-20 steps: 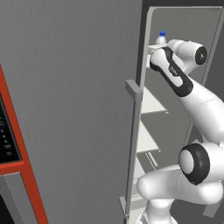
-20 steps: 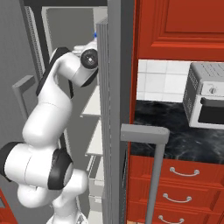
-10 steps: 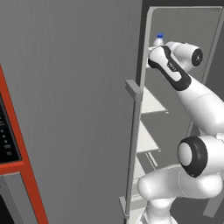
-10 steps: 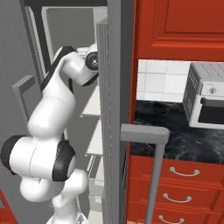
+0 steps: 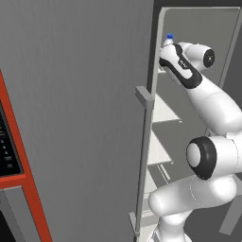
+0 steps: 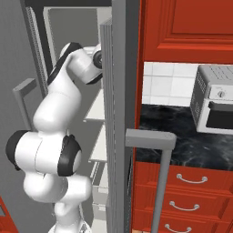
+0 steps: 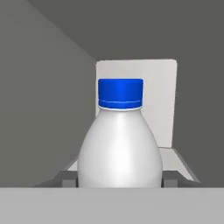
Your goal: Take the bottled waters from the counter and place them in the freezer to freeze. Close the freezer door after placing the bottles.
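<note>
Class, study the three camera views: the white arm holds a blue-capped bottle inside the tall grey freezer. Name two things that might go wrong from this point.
1. The whitish translucent blue-capped bottle sits between the gripper fingers; released while tilted or off a white shelf, it may topple.
2. The arm reaches deep past the tall grey freezer door, so its elbow may strike the door edge on the way out.

Whitish translucent bottle (image 7: 119,146) with a bright blue cap (image 7: 120,92), sitting against the freezer's (image 7: 52,109) grey walls and a pale white back panel. The freezer door (image 5: 75,118) is flat grey with a matching grey handle (image 5: 144,156), the shelves (image 5: 163,111) white. Off to the side, red drawers (image 6: 191,191) (silver handles) under a black counter (image 6: 182,136) veined white, and a silver toaster oven (image 6: 213,105).
</note>
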Robot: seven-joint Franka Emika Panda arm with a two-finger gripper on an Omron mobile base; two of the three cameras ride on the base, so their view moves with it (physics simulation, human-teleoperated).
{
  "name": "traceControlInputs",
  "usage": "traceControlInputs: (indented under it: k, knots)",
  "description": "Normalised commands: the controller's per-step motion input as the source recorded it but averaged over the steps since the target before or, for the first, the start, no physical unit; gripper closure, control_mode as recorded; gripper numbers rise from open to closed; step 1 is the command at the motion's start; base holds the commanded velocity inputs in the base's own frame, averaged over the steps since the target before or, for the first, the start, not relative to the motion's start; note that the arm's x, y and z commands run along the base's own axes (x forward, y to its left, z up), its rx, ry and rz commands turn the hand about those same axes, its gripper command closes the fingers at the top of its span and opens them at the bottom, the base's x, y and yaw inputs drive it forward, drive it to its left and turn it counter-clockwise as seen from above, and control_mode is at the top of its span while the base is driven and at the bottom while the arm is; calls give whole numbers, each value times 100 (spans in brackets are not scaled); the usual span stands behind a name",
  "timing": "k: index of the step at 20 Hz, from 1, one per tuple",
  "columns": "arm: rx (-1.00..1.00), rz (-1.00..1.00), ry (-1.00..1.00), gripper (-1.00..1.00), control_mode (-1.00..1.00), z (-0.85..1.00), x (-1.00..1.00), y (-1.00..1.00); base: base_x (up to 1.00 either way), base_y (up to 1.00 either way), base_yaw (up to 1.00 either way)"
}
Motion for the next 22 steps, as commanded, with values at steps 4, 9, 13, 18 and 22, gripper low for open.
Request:
traceControlInputs:
  k: [4,9,13,18,22]
  knots:
    - [0,1,0,100,-100,-16,25,0,0,0,0]
    - [-2,0,0,100,-100,-22,17,0,0,0,0]
    - [-1,0,-2,100,-100,-19,8,0,0,0,0]
    - [0,0,0,100,-100,-4,0,0,0,0,0]
    - [0,0,0,-100,-100,-1,0,0,0,0,0]
